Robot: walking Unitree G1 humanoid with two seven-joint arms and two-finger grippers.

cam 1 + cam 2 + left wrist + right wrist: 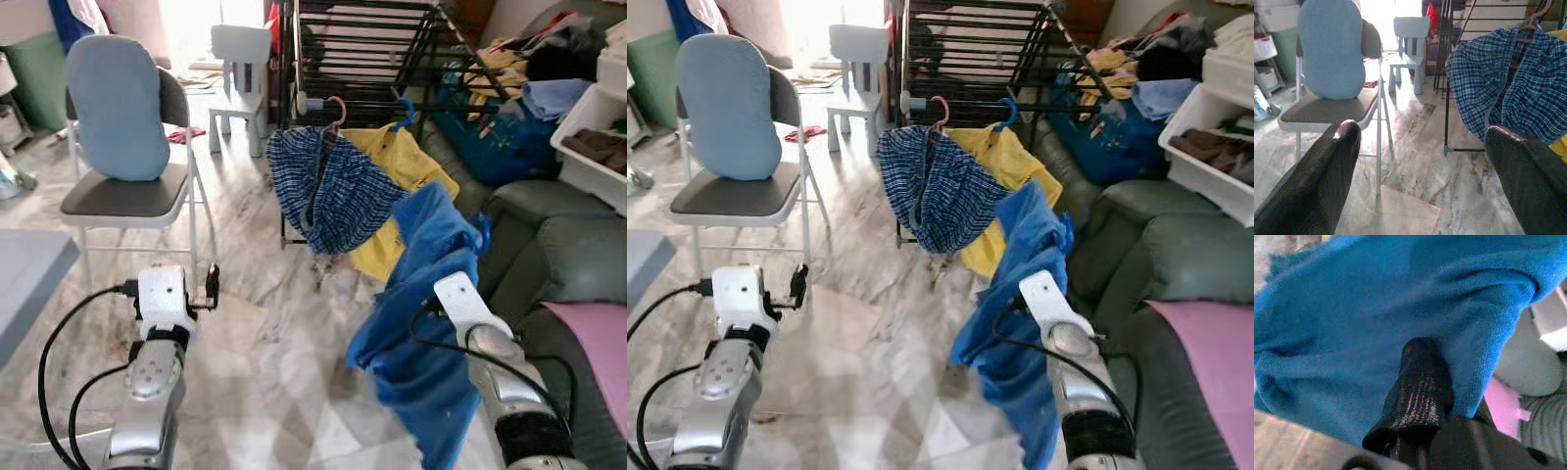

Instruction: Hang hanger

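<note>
A grey-green upholstered sofa (549, 255) runs along the right side, piled at its far end with loose clothes and a white plastic storage bin (593, 147). Far centre stands a black metal drying rack (362, 59) on the pale marble-patterned floor (265, 333). On the left is a white-framed folding chair (127, 196) with a grey seat and a light blue cushion (118, 108) leaning against its back; beyond it is a small pale blue child's chair (238, 83).

From the rack's near rail hang a blue-and-white checked garment (328, 191) on a pink hanger (335, 113) and, just right of it, a yellow garment (402, 186) on a blue hanger (404, 113).

Near right, a bright blue knitted garment (421, 313) drapes over the right tool (1420, 396), hanging in front of the sofa and near the yellow garment. The right wrist view shows one black finger pressed into the blue cloth; whether the fingers are clamped on a hanger or on the cloth cannot be told, since the fabric hides them.

Near left, the left tool (1422, 161) is raised over the floor beside the folding chair, its two black fingers (1327, 171) spread wide apart with nothing between them.
</note>
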